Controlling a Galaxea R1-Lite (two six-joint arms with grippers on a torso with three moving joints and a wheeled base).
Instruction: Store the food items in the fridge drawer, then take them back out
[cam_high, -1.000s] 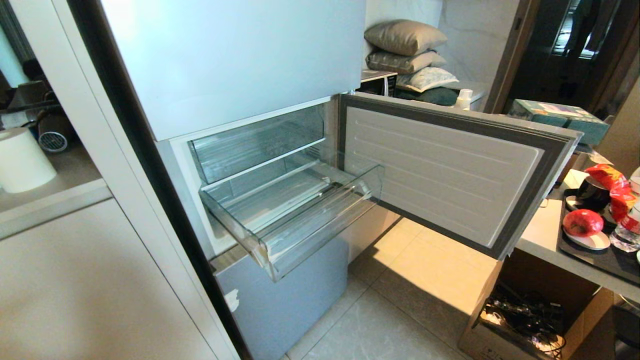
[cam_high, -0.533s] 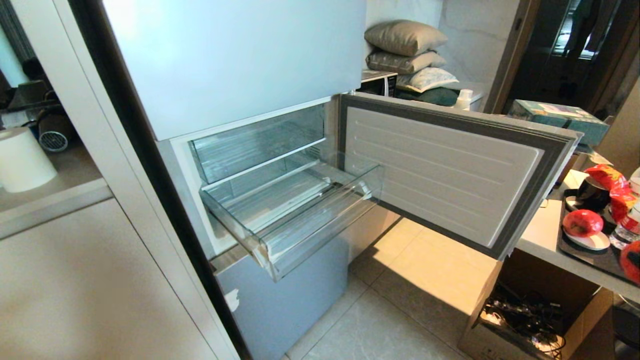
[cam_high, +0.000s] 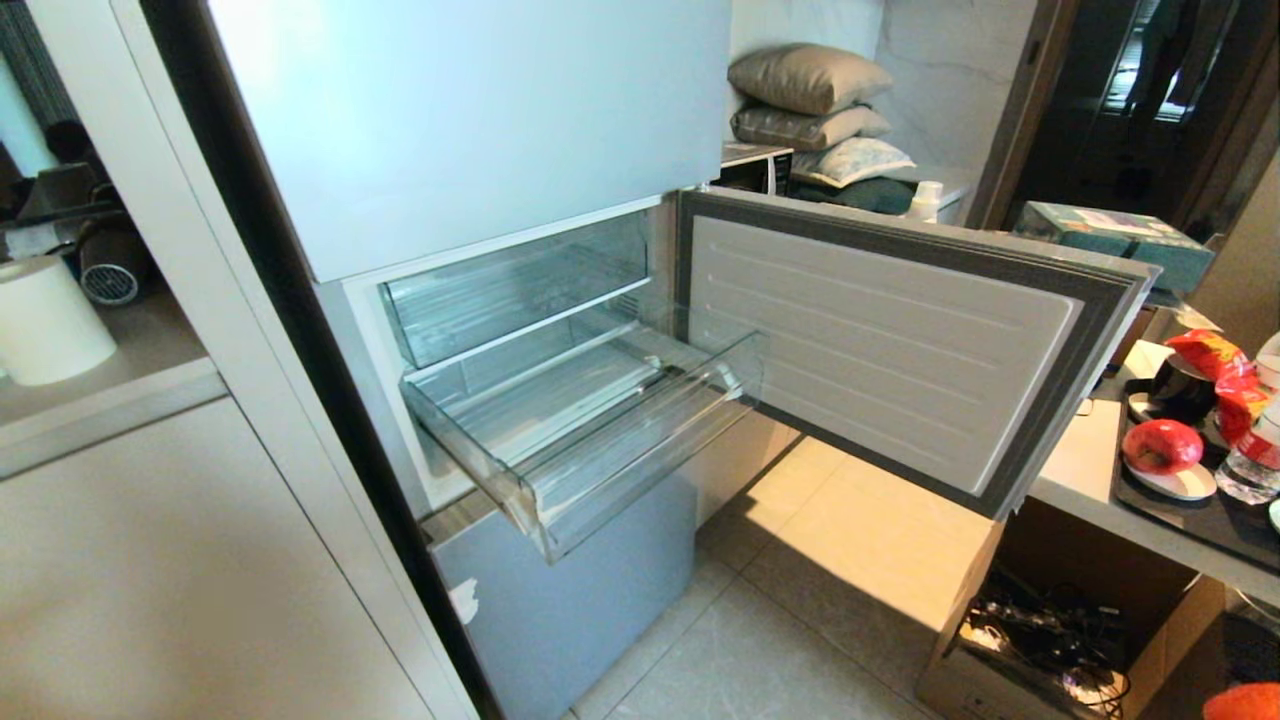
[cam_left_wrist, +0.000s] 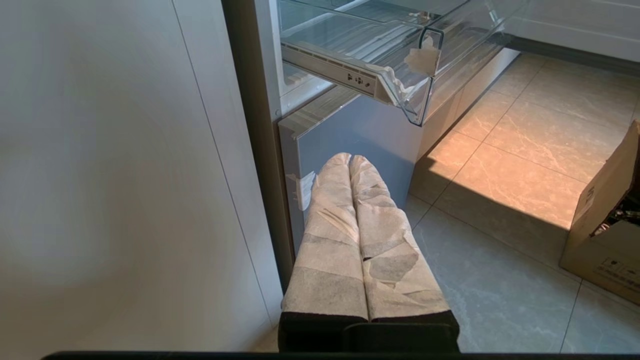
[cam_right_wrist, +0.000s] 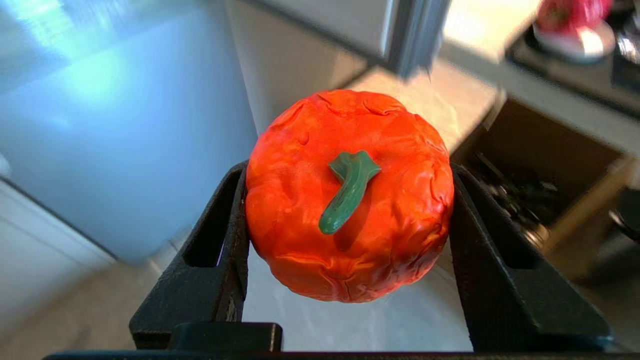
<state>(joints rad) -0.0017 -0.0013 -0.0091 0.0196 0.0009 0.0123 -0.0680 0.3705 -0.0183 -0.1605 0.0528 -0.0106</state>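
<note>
Apple (cam_high: 1160, 446) right of drawer (cam_high: 640, 455)

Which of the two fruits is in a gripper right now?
The orange fruit with the green stem, clamped in the right gripper. The red fruit sits on a small plate on the counter.

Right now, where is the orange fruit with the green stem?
The orange round fruit with the green stem is clamped in the right pincer, at the head view's lower right corner, beside the brown cardboard box.

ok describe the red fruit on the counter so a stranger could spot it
Find the grey counter right of the open fridge door, then the black tray on it. The red fruit sits on a small white saucer: smooth and round, unlike the crinkly snack bag behind.
</note>
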